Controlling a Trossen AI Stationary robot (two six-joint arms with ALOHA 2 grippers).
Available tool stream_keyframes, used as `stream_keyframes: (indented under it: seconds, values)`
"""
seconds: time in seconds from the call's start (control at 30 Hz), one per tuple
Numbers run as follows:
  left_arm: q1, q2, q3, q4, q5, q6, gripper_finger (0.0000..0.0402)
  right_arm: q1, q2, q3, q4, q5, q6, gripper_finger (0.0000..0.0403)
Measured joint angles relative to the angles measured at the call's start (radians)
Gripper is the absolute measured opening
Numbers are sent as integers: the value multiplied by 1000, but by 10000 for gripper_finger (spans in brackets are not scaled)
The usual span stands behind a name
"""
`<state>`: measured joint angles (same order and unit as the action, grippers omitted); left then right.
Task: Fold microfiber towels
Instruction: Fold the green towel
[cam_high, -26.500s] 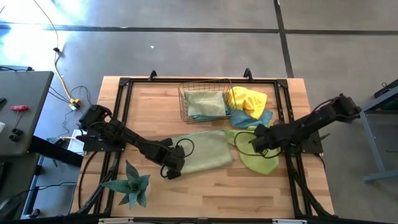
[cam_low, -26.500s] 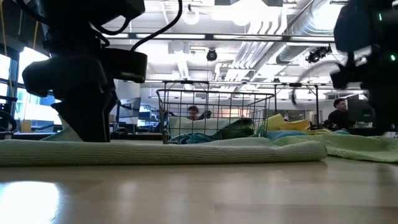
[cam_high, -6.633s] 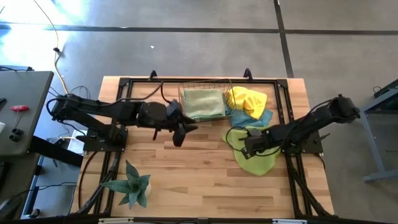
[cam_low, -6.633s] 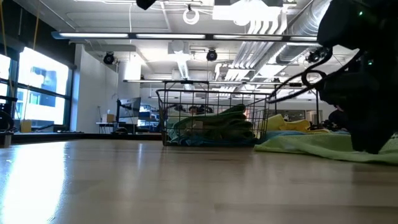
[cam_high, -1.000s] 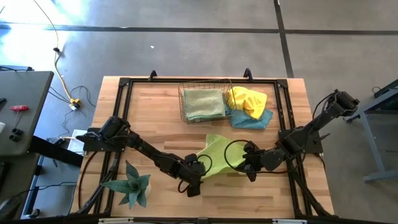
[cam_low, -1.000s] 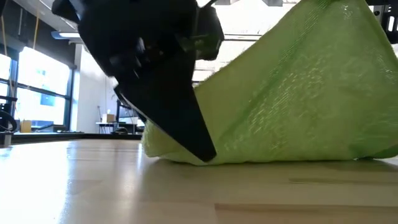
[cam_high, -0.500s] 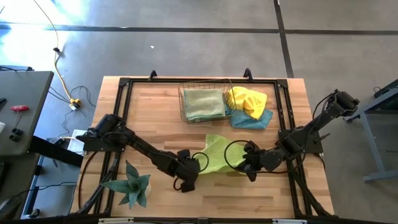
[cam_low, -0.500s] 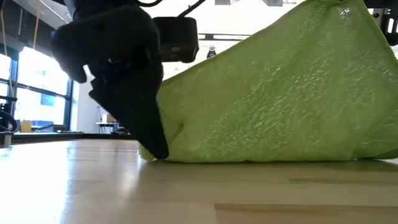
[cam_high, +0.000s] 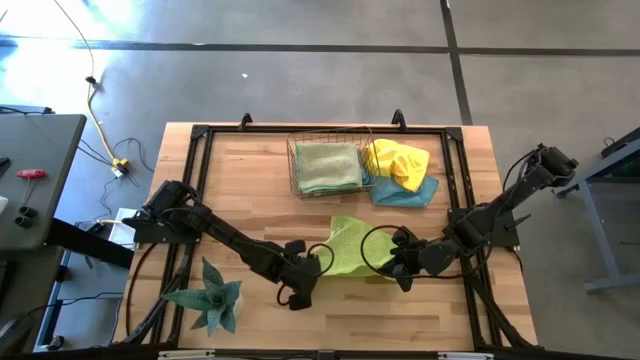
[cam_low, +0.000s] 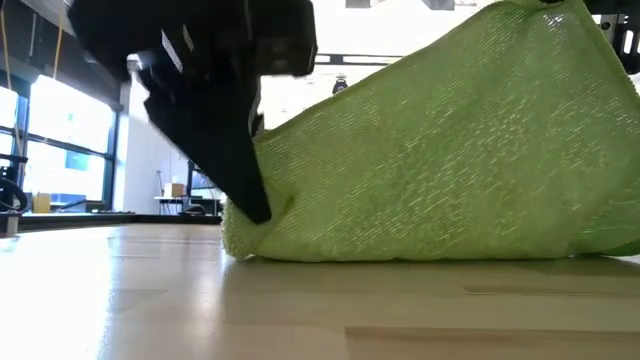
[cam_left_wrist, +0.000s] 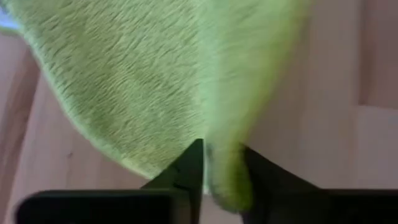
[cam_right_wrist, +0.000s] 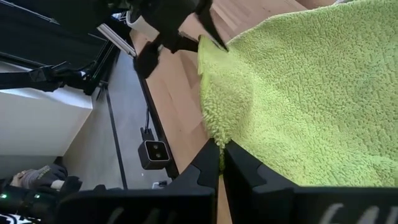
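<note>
1. A lime green microfiber towel (cam_high: 350, 249) is seen on the wooden table (cam_high: 240, 170), in the middle of its front half, stretched between the two arms.
2. The left gripper (cam_high: 318, 262) is placed at the towel's left edge, low over the table; in the left wrist view a fold of the towel's edge (cam_left_wrist: 225, 180) is seen between its two fingers (cam_left_wrist: 186, 169), which are drawn in narrowly on it.
3. The right gripper (cam_high: 396, 266) is placed at the towel's right edge, near the table's front right; in the right wrist view its fingers (cam_right_wrist: 210, 163) are pressed together on a corner of the same towel (cam_right_wrist: 292, 99).
4. In the low view the towel (cam_low: 450, 160) is seen lifted into a slope, high on the picture's right and down on the table at the left gripper (cam_low: 250, 205).
5. A copper wire basket (cam_high: 328, 165) is set near the middle of the table's back edge, and a folded pale green towel (cam_high: 328, 168) is held inside it.
6. A yellow towel (cam_high: 398, 160) is heaped on a light blue towel (cam_high: 405, 193) just beside the basket's right side.
7. A spiky green plant (cam_high: 212, 296) is stood at the table's front left corner.
</note>
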<state>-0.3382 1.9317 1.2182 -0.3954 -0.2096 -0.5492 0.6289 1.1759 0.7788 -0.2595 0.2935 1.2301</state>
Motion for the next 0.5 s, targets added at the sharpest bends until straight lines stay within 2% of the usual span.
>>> stream_keyframes:
  seconds: [0.13, 0.33, 0.5]
  values:
    - [0, -31, 15, -49, 42, 3, 7, 0, 0, 0, 12, 6, -7, 0]
    - [0, -91, 120, -195, 18, 44, 9, 0, 0, 0, 60, 19, -71, 0]
    - [0, -126, 250, -416, -19, 113, 3, -2, -4, 0, 150, 40, -205, 0]
